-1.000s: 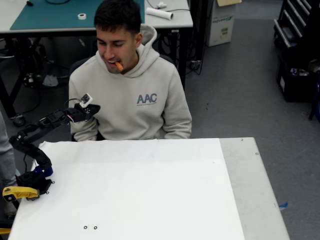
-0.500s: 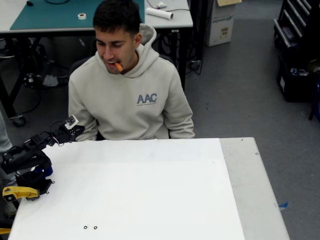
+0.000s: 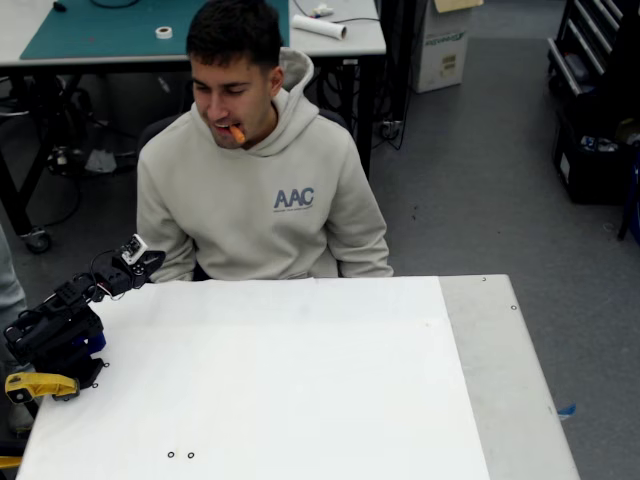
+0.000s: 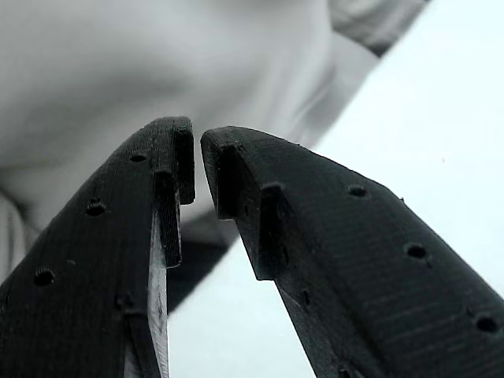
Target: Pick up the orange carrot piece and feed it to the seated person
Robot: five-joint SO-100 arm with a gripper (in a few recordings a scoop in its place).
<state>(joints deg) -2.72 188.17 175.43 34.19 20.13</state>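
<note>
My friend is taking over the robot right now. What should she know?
Gripper: nearly shut, a slim gap at the tips, nothing between them. In the fixed view the black gripper sits low at the white table's far-left edge, arm folded near its base.
The small orange carrot piece is in the mouth of the seated person in the beige hoodie.
Done: carrot delivered.
Left: probably nothing but parking the arm.
</note>
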